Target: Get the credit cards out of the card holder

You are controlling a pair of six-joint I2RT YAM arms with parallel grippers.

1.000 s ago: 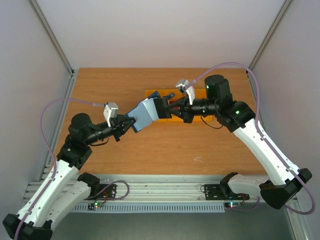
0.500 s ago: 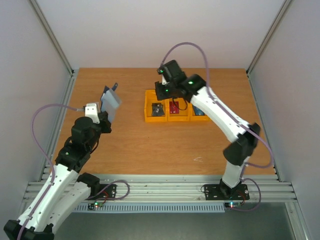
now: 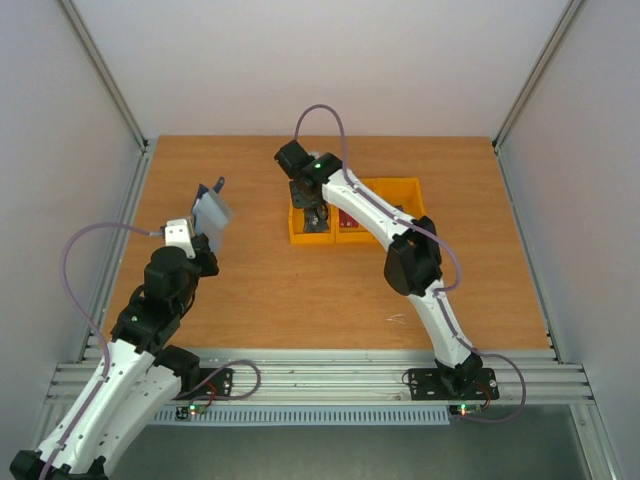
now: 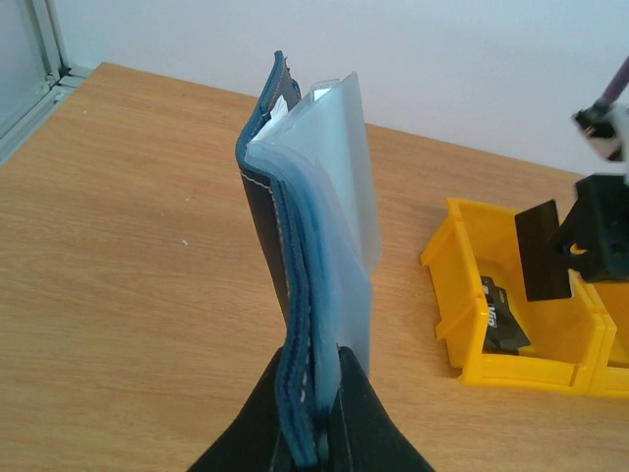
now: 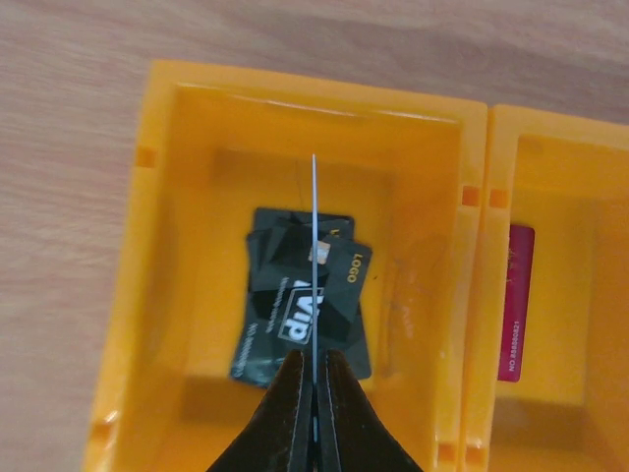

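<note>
Right jaws pinch a black card [image 4: 543, 251], now over the bin [image 5: 123, 295]; left jaws clamp card holder [image 4: 295, 324]

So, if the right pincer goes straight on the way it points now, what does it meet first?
Probably the black cards lying in the left orange bin below the right pincer. The thin card it holds would touch them first. Depth is unclear.

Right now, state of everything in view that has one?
card holder: upright, fanned open, visible sleeves look empty.
left gripper: shut on card holder's lower edge.
right gripper: shut on black card.
black card: on edge above left bin, not released.
binned black cards: flat, overlapping.
red card: flat in next bin.
</note>
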